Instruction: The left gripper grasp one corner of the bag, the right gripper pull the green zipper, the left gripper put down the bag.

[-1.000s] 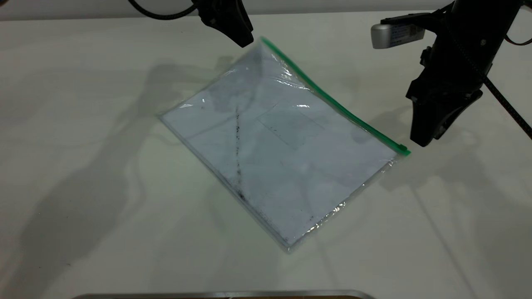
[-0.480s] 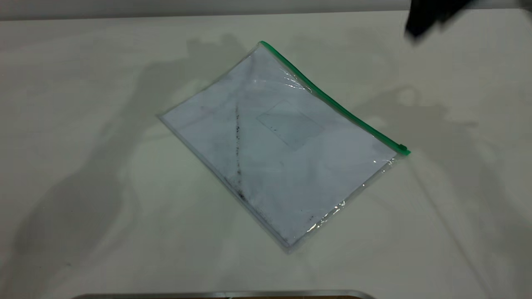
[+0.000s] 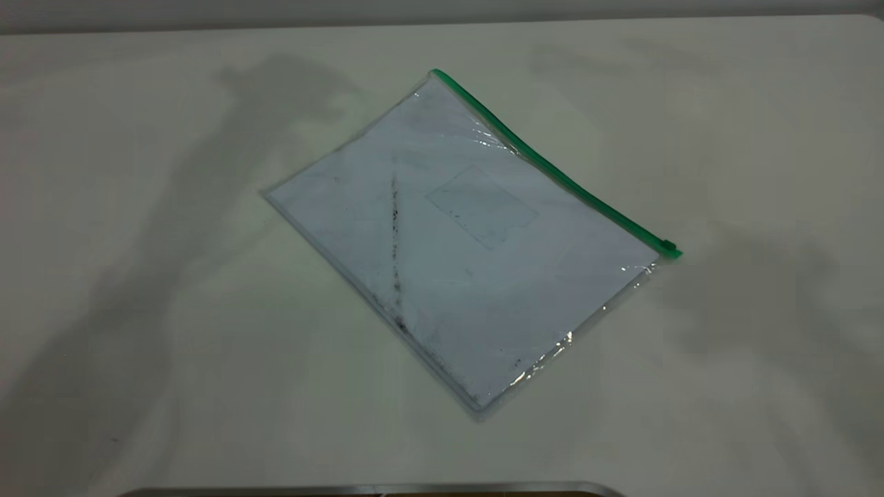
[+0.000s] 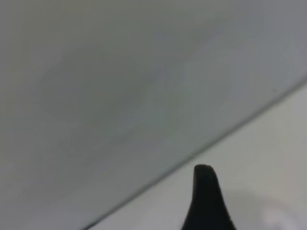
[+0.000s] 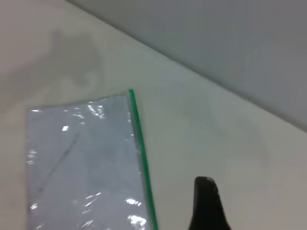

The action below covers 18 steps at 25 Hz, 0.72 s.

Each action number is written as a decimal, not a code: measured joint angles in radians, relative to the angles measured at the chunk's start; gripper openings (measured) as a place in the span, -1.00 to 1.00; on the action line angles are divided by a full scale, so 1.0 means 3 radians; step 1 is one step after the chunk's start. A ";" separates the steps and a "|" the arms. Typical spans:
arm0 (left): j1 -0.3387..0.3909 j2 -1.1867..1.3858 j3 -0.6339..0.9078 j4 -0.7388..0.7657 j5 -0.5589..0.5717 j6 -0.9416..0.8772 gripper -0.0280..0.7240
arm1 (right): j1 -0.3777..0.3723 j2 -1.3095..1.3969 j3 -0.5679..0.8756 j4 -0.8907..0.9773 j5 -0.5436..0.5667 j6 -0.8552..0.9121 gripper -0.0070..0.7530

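The bag (image 3: 469, 235), a clear pouch with a white sheet and a dark smudge line, lies flat and aslant on the white table (image 3: 138, 276). Nothing touches it. The green zipper (image 3: 552, 169) runs along its far right edge, and the slider tab (image 3: 668, 245) sits at the right-hand corner. Neither arm shows in the exterior view. Only a black tip of my left gripper (image 4: 206, 201) shows in the left wrist view, above bare table. A black tip of my right gripper (image 5: 207, 203) hangs high beside the bag (image 5: 81, 163) and its green zipper (image 5: 140, 143), apart from both.
A metal rim (image 3: 373, 489) shows at the near edge of the table. A grey wall (image 3: 442, 10) runs behind the table's far edge. Arm shadows fall on the table to the left and right of the bag.
Both arms have drawn back out of the exterior view. The left gripper left the bag's far corner, and that corner has sunk to the table. The bag stays in place.
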State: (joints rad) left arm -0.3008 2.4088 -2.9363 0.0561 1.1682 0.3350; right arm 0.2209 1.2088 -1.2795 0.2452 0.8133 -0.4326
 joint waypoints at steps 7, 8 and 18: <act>0.0000 -0.0877 0.0711 0.0028 0.0000 -0.0205 0.64 | 0.0000 -0.0938 0.0411 -0.0062 0.0361 0.0237 0.43; 0.0000 -0.0997 0.0915 0.0033 0.0000 -0.0208 0.64 | 0.0000 -0.1092 0.0544 -0.0081 0.0361 0.0259 0.43; 0.0000 -0.2726 0.2972 0.0033 0.0000 -0.0643 0.64 | 0.0000 -0.2586 0.1642 -0.0148 0.0641 0.0482 0.43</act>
State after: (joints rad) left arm -0.3008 1.5910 -2.0447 0.0659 1.1682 0.1420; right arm 0.2209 0.4331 -0.7870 0.2007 1.0056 -0.2881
